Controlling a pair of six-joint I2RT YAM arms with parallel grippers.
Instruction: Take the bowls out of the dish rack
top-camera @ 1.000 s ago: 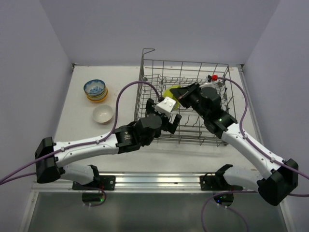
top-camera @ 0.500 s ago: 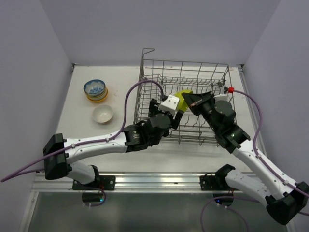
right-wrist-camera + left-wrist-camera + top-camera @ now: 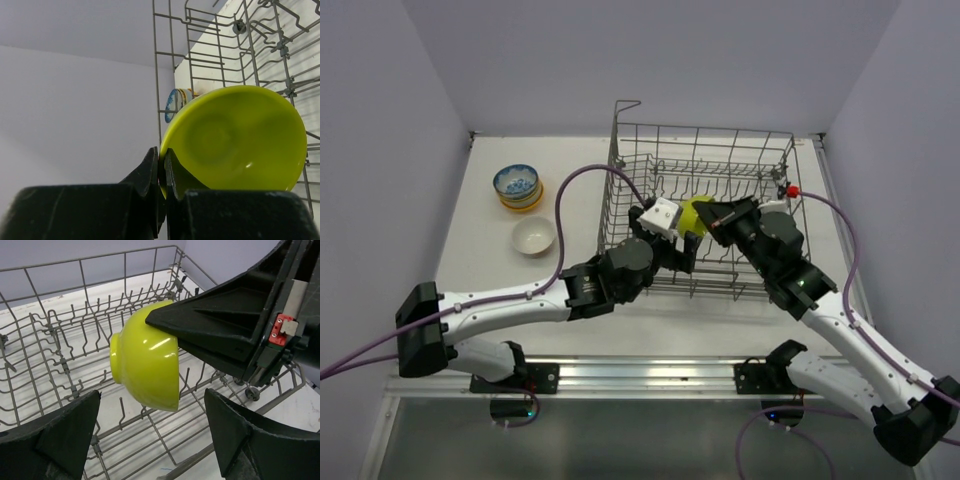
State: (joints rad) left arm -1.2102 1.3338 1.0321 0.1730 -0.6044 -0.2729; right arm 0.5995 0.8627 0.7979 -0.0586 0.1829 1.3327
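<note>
The right gripper (image 3: 161, 156) pinches the rim of a lime bowl (image 3: 694, 214), its two fingers pressed thin against either face of the bowl wall. The bowl hangs on edge, tipped sideways, within the outline of the rack (image 3: 720, 150) and toward its near side. In the left wrist view it sits just above the upright tines, its small foot pointing away from the right gripper and its glossy outside toward the camera.

The left gripper (image 3: 152, 401) faces the bowl from the near-left with its jaws spread wide, one finger to each side of the bowl and lower down. Neither finger touches the bowl; bare wire shows between each finger and the bowl. The two arms meet over the near half of the rack, which holds no other bowl that can be made out.

On the white table (image 3: 580, 170), well to the left of the rack, a blue-patterned bowl (image 3: 516, 181) sits stacked on an orange-yellow bowl (image 3: 523, 201). A pale bowl (image 3: 533, 236) stands upright just in front of that stack, apart from it.
</note>
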